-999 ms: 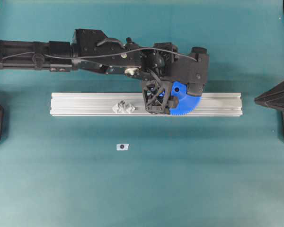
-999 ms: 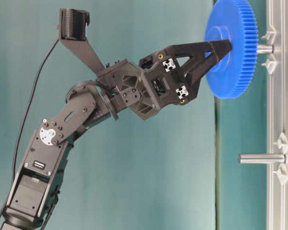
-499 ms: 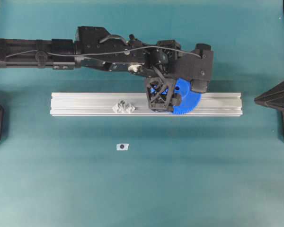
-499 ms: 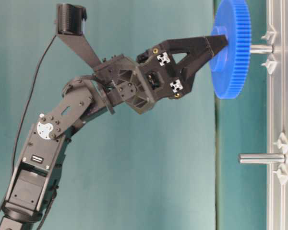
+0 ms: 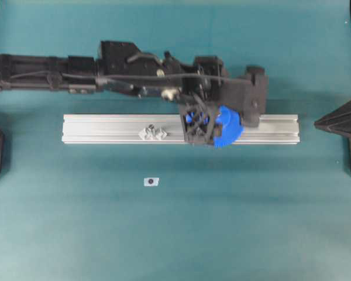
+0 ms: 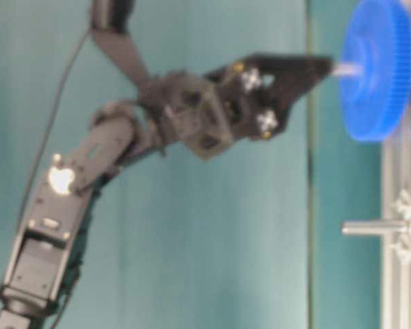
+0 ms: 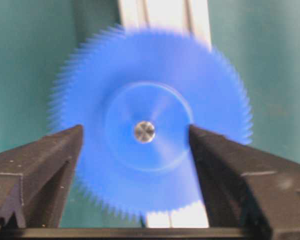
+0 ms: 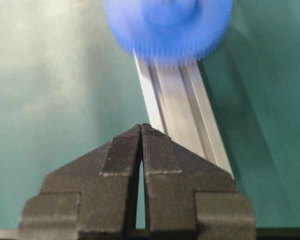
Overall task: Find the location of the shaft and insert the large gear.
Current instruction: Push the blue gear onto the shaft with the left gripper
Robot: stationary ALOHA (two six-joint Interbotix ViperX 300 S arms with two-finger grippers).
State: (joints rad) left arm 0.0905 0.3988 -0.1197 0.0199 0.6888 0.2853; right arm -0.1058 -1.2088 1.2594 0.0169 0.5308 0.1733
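Large gear (image 7: 150,135) motion-blurred, teeth smeared; shaft (image 7: 144,131) mostly hidden, apparently inside hub; table-level view soft.

Aluminium rail (image 5: 105,129) on teal table (image 5: 175,234); small tag (image 5: 151,182) nearby.

1 large gear (image 7: 150,135), 2 shafts (image 6: 373,227), 1 rail (image 5: 105,129).

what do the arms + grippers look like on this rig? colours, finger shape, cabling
Both are matt black. The left arm is built of boxy links with a round silver joint cap, and a thin dark cable runs along it. Its left gripper has wedge-shaped fingers with open lattice framing and pale screw fittings. The right gripper has ribbed pads tapering to a point.
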